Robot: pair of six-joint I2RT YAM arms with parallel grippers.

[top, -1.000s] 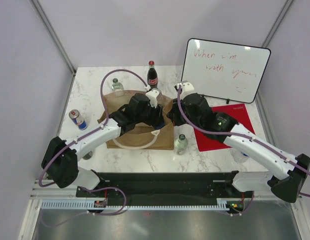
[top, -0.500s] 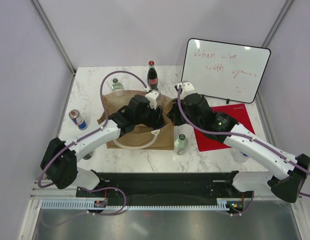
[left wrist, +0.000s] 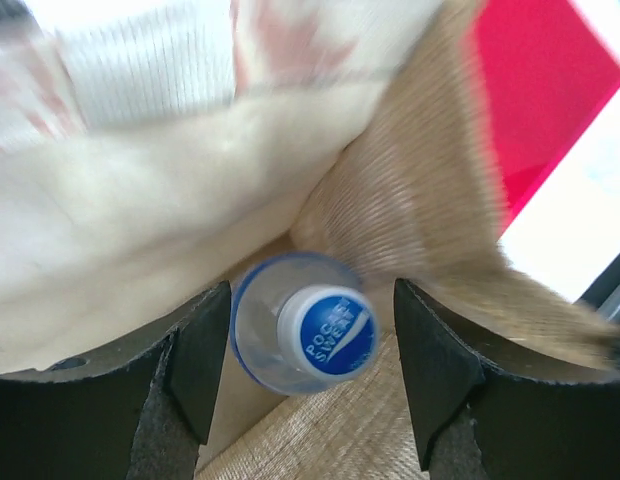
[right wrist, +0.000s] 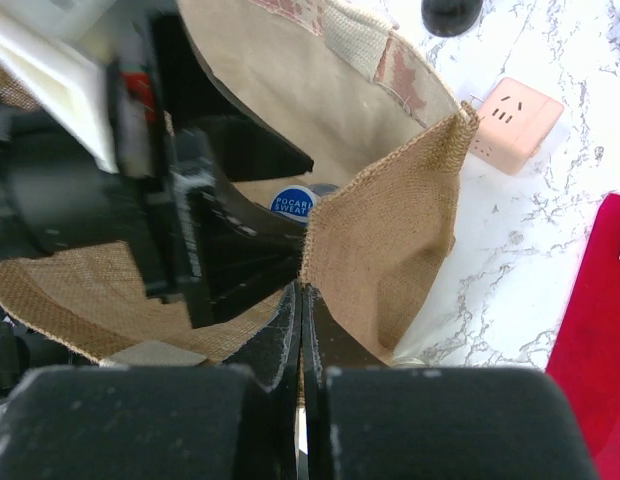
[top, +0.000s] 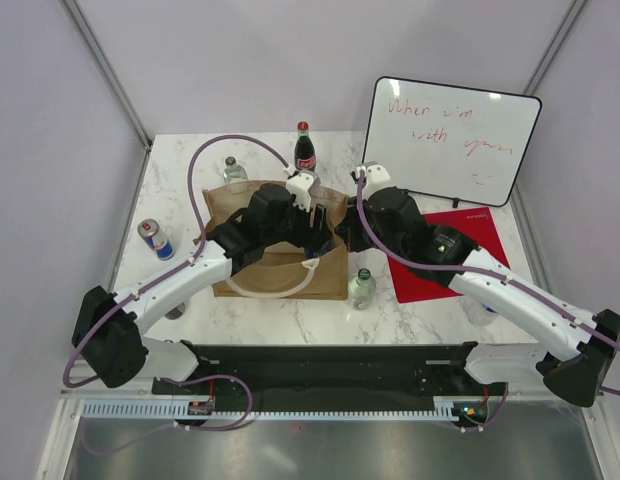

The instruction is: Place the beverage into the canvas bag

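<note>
**A:** Where is the drink?

**B:** The Pocari bottle [left wrist: 328,332] stands cap up inside the bag [left wrist: 430,230], in a corner between the cream lining and the burlap wall. Its blue cap reads "POCARI SWEAT" in white.

**A:** And the left tool?

**B:** The left tool [left wrist: 312,290] is spread wide, with one finger on each side of the bottle. There is a plain gap at the right finger. The left finger is just beside the bottle, and I cannot tell whether it touches.

**A:** The right one?

**B:** The right tool [right wrist: 301,298] is pinched narrow on the bag's rim at a corner, with burlap between its fingers. Its camera shows the same cap down in the bag's mouth, with the left tool close by.

**A:** Any other writing?

**B:** The whiteboard [top: 452,140] at the far right of the table [top: 165,190] carries red handwriting: "When I'm with you". A cola bottle [top: 305,150] with a red label stands behind the bag, and its lettering reads "Coca-Cola". A can [top: 155,238] stands left of the bag. A clear bottle [top: 362,287] stands at the bag's near right corner, just beside the red mat [top: 415,285]. A pink socket block [right wrist: 513,122] lies on the table beside the bag, with no lettering that I can make out.
</note>
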